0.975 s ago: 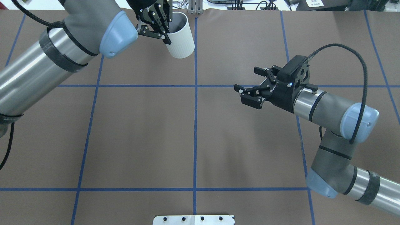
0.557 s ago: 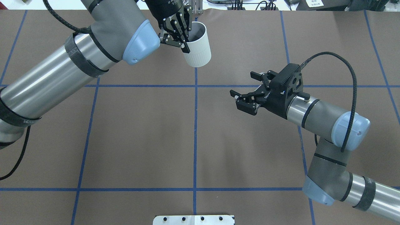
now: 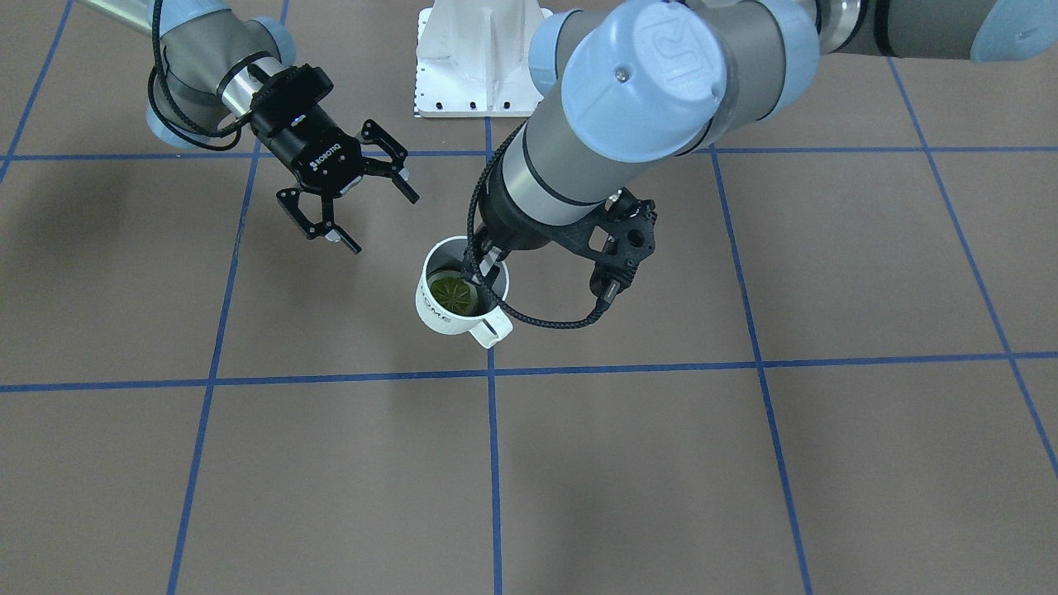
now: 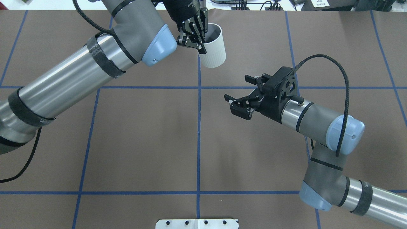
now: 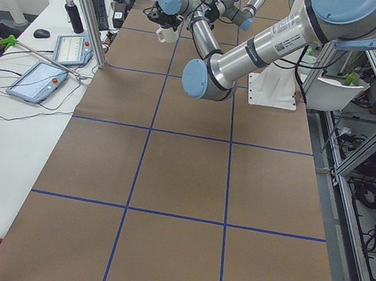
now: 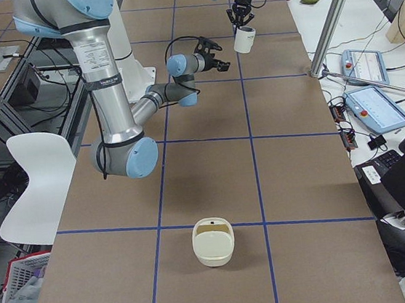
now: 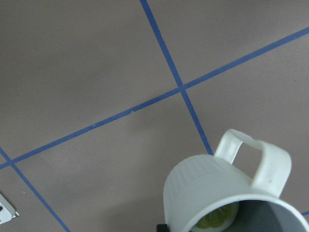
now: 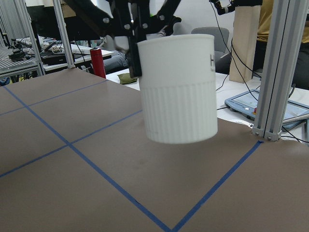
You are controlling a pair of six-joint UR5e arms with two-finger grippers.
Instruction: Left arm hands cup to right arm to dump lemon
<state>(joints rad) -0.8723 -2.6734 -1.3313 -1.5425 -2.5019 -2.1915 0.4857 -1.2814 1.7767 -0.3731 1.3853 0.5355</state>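
The white cup (image 4: 213,47) hangs above the table at the far side, held at its rim by my left gripper (image 4: 201,43), one finger inside and one outside. In the front view the cup (image 3: 438,318) shows its handle, and the lemon (image 3: 452,289) lies inside it. The left wrist view shows the cup (image 7: 217,193) from above with the lemon (image 7: 217,220) at its bottom. My right gripper (image 4: 236,87) is open and empty, a short way right of and nearer than the cup, its jaws towards it. The right wrist view shows the cup (image 8: 178,92) straight ahead.
A white base plate (image 4: 197,223) sits at the near table edge. A cream container (image 6: 213,242) stands on the table far from both arms. A red bottle (image 8: 98,63) and tablets (image 6: 373,110) lie on the side bench beyond the far edge.
My left arm has carried the cup to the right along the far side. My right gripper has moved left toward it and has stayed open.
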